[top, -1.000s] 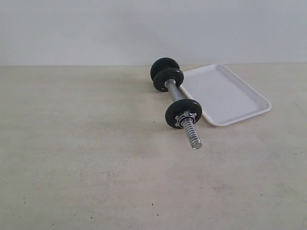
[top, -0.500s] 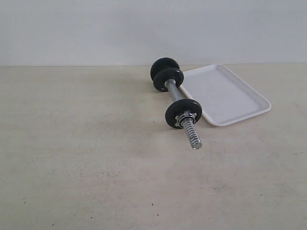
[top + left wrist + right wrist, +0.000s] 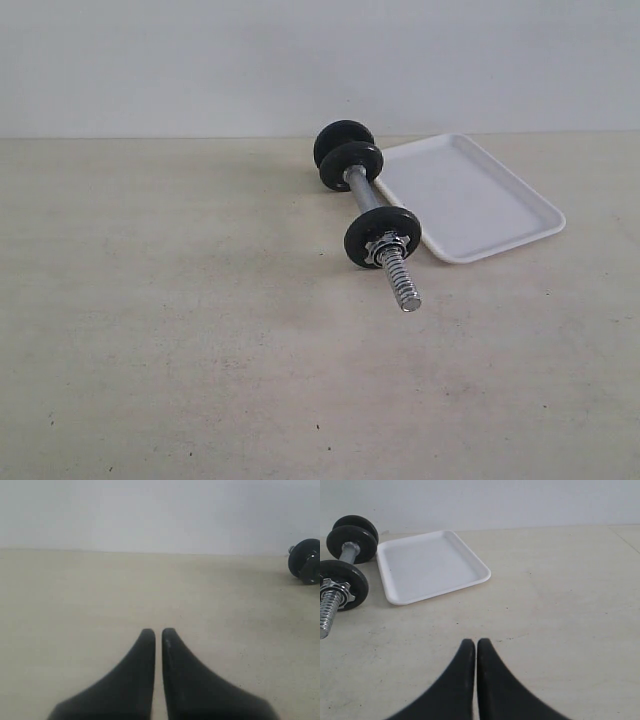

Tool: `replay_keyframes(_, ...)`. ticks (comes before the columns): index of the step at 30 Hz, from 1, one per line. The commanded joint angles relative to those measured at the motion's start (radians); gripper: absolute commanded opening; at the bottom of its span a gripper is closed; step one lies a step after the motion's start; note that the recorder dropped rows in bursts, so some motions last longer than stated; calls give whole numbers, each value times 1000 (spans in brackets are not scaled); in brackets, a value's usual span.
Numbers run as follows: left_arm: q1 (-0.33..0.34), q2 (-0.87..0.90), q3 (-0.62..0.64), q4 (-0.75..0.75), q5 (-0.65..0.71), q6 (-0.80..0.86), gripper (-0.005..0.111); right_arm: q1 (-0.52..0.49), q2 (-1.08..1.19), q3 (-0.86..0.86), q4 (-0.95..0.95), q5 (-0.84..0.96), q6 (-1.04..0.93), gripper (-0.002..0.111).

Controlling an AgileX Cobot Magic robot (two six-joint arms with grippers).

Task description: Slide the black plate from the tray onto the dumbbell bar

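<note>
As seen past the closed, empty right gripper [image 3: 476, 642]: nothing on white tray [image 3: 432, 565]; dumbbell bar [image 3: 362, 195] alongside it, three black plates [image 3: 383, 236] threaded; closed left gripper [image 3: 158, 631] out of view

exterior view: farthest black disc [image 3: 343, 133] half hidden behind second disc [image 3: 351, 166], far end of dumbbell bar [image 3: 362, 194] hidden by both | left wrist view: dumbbell cut by picture edge, two black discs [image 3: 301, 555] partly show | right wrist view: threaded end [image 3: 328, 612] of bar cut by edge
</note>
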Motion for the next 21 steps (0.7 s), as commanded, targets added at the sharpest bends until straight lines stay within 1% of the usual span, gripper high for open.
replay_keyframes(1, 3, -3, 3, 4, -7, 4, 4, -3, -5, 0, -6, -4, 5, 0)
replay_keyframes(21, 3, -3, 3, 4, -7, 4, 4, -2, -5, 0, -6, -13, 5, 0)
